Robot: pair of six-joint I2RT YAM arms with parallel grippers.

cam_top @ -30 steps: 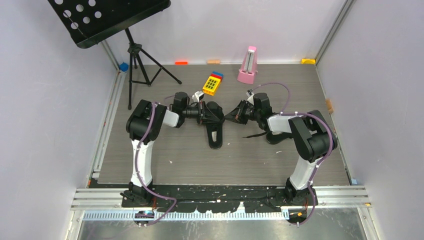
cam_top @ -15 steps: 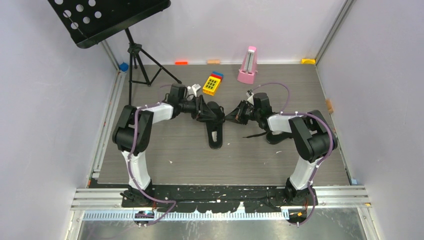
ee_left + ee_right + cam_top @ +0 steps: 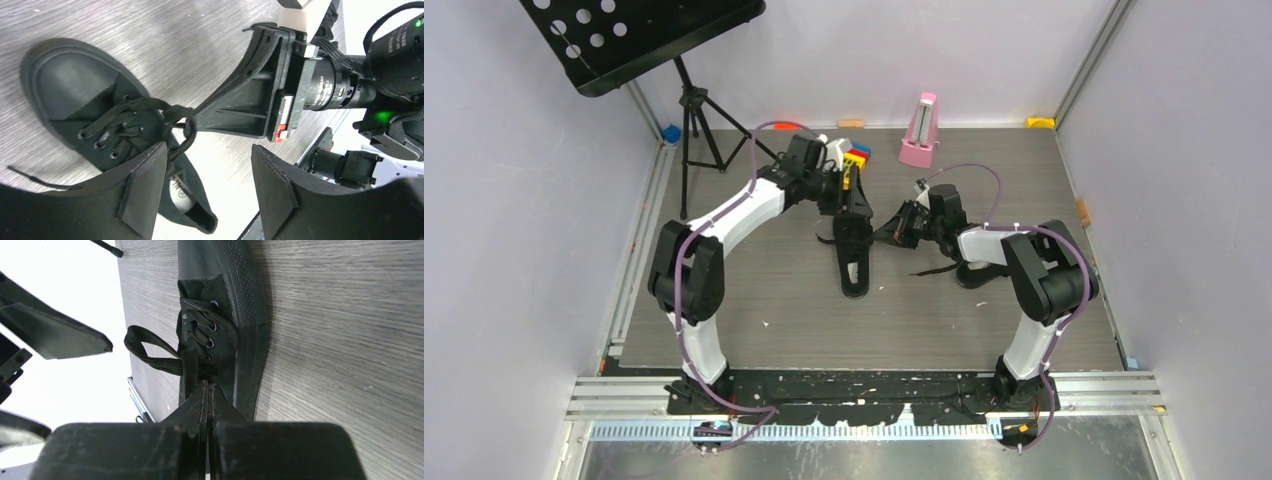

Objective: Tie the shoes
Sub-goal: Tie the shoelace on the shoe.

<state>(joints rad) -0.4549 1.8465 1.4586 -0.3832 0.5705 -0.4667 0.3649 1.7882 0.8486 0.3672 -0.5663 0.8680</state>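
Observation:
One black shoe (image 3: 855, 255) lies mid-table with its heel toward me; the left wrist view shows its laces (image 3: 131, 111) gathered over the tongue. My right gripper (image 3: 888, 232) is shut on a lace strand (image 3: 189, 371) at the shoe's right side, and a lace loop (image 3: 146, 349) sticks out beside it. My left gripper (image 3: 841, 196) hovers open above the toe end with nothing between its fingers (image 3: 146, 187). The other shoe (image 3: 972, 273) is mostly hidden under my right forearm, and a lace end (image 3: 932, 270) trails from it.
A music stand (image 3: 656, 38) on a tripod (image 3: 699, 135) stands at the back left. A pink metronome (image 3: 918, 130) and a yellow toy block (image 3: 852, 160) sit at the back. Small coloured blocks (image 3: 1041, 122) lie along the back wall.
My left arm has risen and turned above the shoe's toe end, and its gripper has opened and let go of the lace. The right arm has not moved.

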